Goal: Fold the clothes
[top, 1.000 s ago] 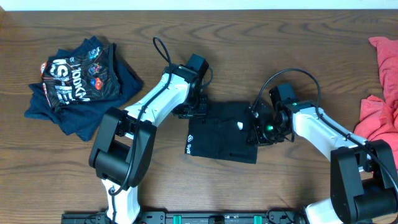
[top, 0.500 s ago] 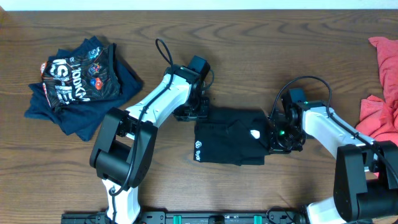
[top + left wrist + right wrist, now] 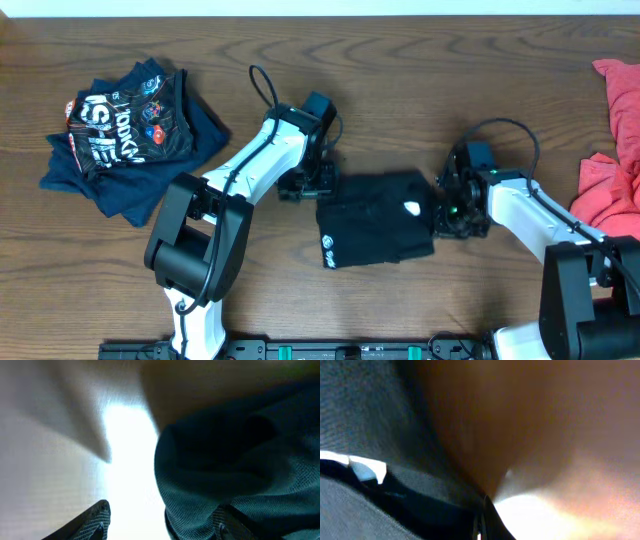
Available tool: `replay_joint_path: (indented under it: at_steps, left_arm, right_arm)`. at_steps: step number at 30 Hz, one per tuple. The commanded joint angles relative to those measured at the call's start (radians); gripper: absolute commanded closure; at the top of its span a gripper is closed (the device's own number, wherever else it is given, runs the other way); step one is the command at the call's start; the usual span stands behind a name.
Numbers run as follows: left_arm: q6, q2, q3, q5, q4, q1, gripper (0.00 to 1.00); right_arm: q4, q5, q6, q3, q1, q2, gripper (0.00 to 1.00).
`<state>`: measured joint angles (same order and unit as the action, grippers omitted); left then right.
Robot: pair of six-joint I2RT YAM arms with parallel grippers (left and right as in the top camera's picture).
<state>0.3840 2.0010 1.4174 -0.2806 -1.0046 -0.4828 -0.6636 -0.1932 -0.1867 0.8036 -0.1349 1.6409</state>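
The clothes I am handling are a black T-shirt (image 3: 375, 225), folded into a small rectangle at the table's centre, with a white logo (image 3: 329, 240) and a white neck label (image 3: 411, 209). My left gripper (image 3: 304, 186) stands open at the shirt's left edge. In the left wrist view the dark fabric (image 3: 235, 460) covers the right fingertip, and the left gripper (image 3: 162, 521) has only that loose edge between its jaws. My right gripper (image 3: 450, 207) is shut on the shirt's right edge. In the right wrist view black fabric (image 3: 370, 425) lies against the right gripper's (image 3: 482, 527) closed fingers.
A pile of navy and printed garments (image 3: 120, 130) lies at the back left. Coral-red cloth (image 3: 612, 170) lies at the right edge. Bare wooden table (image 3: 420, 90) surrounds the shirt. Both arm bases stand at the front edge.
My right gripper has dragged the black T-shirt to the right. My left gripper has opened, let the shirt's left edge go, and stayed almost in place.
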Motion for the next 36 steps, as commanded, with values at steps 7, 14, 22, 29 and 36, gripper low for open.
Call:
replay_joint_path:
  at_steps: [7,14,22,29,36]
  left_arm:
    - [0.156,-0.004,-0.006,-0.021,-0.143,-0.064,0.34]
    - [0.141,-0.133,0.033,0.133,-0.124,-0.042,0.31]
    - [0.020,-0.199,0.024,0.229,0.122,-0.011,0.26]
    - [-0.019,-0.120,0.006,0.145,0.173,-0.011,0.35]
    - [-0.039,-0.018,0.006,0.022,0.124,-0.012,0.35]
  right_arm:
    - [0.317,0.203,0.028,0.023,0.026,0.025,0.76]
    - [-0.016,0.108,0.030,0.229,0.025,-0.037,0.70]
    - [-0.230,-0.190,0.031,0.241,0.001,-0.079,0.74]
    - [-0.168,-0.246,0.031,0.100,-0.090,-0.063,0.79]
    - [0.016,-0.195,0.006,-0.066,-0.118,-0.035,0.80]
